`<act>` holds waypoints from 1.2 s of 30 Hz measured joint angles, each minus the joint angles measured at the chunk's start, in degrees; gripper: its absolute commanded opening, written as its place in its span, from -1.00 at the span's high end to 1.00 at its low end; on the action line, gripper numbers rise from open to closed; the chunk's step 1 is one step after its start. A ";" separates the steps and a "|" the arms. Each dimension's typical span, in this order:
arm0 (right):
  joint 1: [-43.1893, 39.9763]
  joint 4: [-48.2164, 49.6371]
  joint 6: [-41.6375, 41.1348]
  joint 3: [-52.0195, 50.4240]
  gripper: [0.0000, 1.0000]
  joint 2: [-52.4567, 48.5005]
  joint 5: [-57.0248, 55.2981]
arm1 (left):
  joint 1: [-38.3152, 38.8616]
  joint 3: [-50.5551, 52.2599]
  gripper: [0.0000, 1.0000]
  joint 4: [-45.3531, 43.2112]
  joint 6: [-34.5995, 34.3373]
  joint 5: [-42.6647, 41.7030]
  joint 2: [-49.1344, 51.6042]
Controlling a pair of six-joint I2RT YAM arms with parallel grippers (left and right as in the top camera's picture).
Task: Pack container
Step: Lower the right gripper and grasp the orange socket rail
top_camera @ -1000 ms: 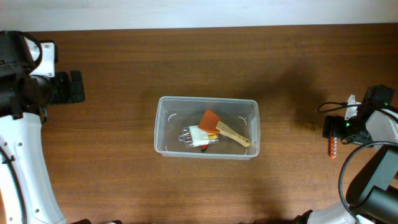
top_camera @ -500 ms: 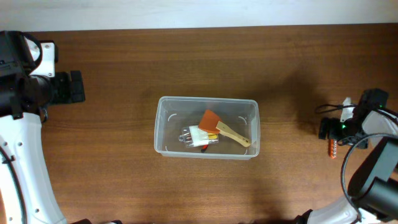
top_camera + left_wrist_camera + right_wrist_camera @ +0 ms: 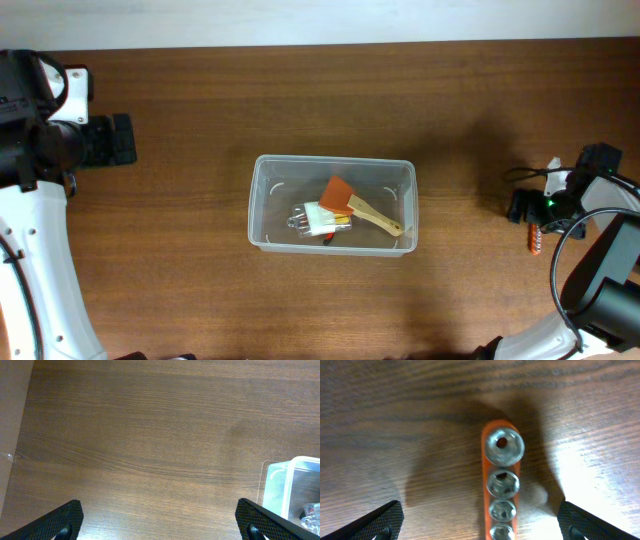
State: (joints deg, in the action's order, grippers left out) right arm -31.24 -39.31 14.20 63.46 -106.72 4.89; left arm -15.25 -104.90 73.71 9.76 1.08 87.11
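- One bench (image 3: 300,100) carries everything; nothing lying on it has shifted in the last second.
- One container (image 3: 332,161) sits between your two pincers, well apart from each, with a few small tools (image 3: 345,212) inside.
- Your left pincer (image 3: 160,522) hangs wide and empty. Your right pincer (image 3: 480,522), equally wide, has crept sideways over the rail, so a pick looks next.
- One orange socket rail (image 3: 485,510) lies between the right pincer's tips, untouched.
- Four sockets (image 3: 503,446) show on it.
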 measured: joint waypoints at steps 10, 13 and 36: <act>0.00 -0.07 -0.44 0.11 -0.54 -0.02 0.26 | 0.00 0.02 -0.99 0.02 0.00 0.00 0.00; 0.00 -0.50 -0.98 0.11 -0.40 -0.09 -1.03 | 0.00 0.02 -0.98 0.00 0.00 0.00 0.00; 0.00 -1.14 -3.80 0.11 0.35 -0.26 -3.56 | 0.00 0.00 -0.99 0.00 0.00 0.00 0.00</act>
State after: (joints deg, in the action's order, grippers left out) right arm -31.24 -40.45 10.39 63.57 -106.98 1.32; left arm -15.25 -104.90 73.71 9.76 1.08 87.11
